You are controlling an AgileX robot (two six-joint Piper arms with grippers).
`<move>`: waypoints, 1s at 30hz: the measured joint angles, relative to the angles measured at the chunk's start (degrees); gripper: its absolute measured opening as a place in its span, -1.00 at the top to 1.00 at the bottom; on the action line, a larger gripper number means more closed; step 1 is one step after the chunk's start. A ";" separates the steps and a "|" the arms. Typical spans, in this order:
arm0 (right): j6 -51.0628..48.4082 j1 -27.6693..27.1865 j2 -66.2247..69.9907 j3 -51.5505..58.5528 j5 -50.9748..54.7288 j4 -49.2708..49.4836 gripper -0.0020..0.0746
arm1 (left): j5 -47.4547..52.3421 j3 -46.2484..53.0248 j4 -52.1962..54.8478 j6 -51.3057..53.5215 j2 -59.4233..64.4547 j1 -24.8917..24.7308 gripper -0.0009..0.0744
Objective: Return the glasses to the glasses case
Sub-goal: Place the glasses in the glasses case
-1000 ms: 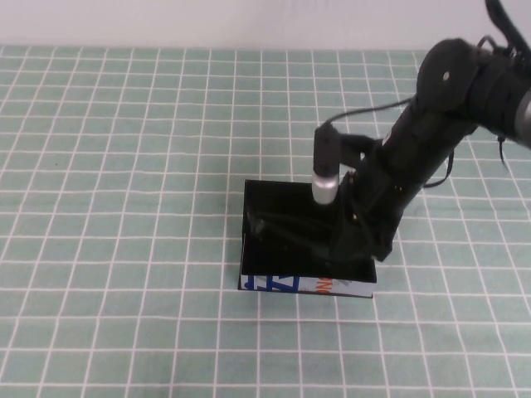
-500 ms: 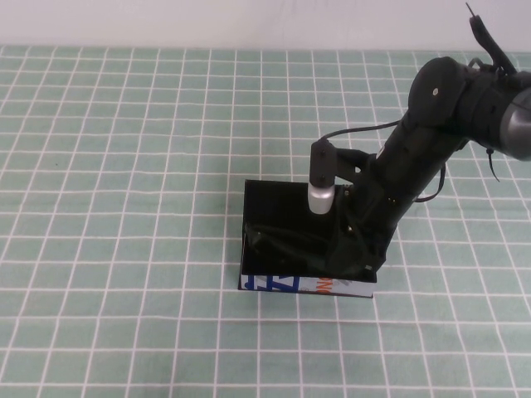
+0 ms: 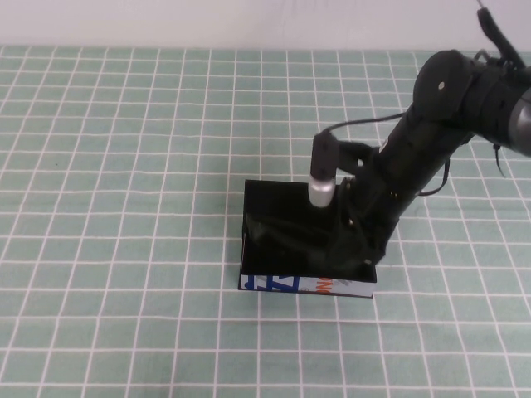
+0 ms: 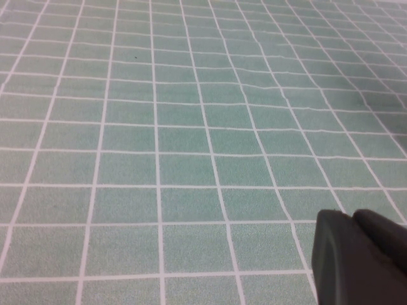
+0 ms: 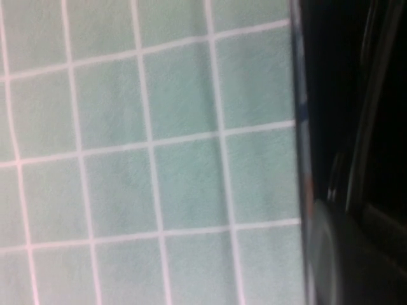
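The black glasses case [image 3: 282,285] lies open on the checked mat, its white printed front edge facing me. Dark glasses [image 3: 278,232] lie inside it, hard to pick out against the black lining. My right gripper [image 3: 353,251] reaches down into the right end of the case, shut; whether it grips the glasses is hidden by the arm. In the right wrist view the case wall [image 5: 297,127] borders the mat, and a thin glasses arm [image 5: 375,89] runs beside the right gripper [image 5: 340,260]. My left gripper [image 4: 359,260] hovers shut over bare mat, away from the case.
A green mat with a white grid [image 3: 124,207] covers the whole table. A pale wall [image 3: 249,21] runs along the far edge. A cable [image 3: 365,122] loops off the right arm above the case.
The right arm shifted slightly over the case's right end and came back. The case stayed where it was.
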 joint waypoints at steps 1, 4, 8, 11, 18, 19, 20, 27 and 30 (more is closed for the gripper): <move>1.14 0.00 -0.45 0.00 -0.74 0.00 0.92 | 0.00 0.00 0.00 0.00 0.00 0.00 0.98; 3.15 0.00 -1.12 0.00 -2.22 0.00 0.89 | 0.00 0.00 0.00 0.00 0.00 0.00 0.98; 3.77 0.00 -1.21 0.00 -1.61 0.00 0.84 | 0.00 0.00 0.00 0.00 0.00 0.00 0.98; 3.77 0.00 -1.21 0.00 -0.77 0.00 0.84 | 0.00 0.00 0.00 0.00 0.00 0.00 0.98; 3.86 0.00 -1.21 0.00 -0.91 0.00 0.83 | 0.00 0.00 0.00 0.00 0.00 0.00 0.98; 3.90 0.00 -1.21 0.00 -1.00 0.00 0.83 | 0.00 0.00 0.00 0.00 0.00 0.00 0.98; 3.90 0.00 -1.21 0.00 -1.00 0.00 0.83 | 0.00 0.00 0.00 0.00 0.00 0.00 0.98; 4.00 0.00 -4.33 0.00 0.36 1.50 0.88 | 0.00 0.00 0.00 0.00 0.00 0.00 0.98; 4.57 0.00 -5.38 0.27 0.62 2.78 0.95 | 0.00 0.00 0.00 0.00 0.00 0.00 0.98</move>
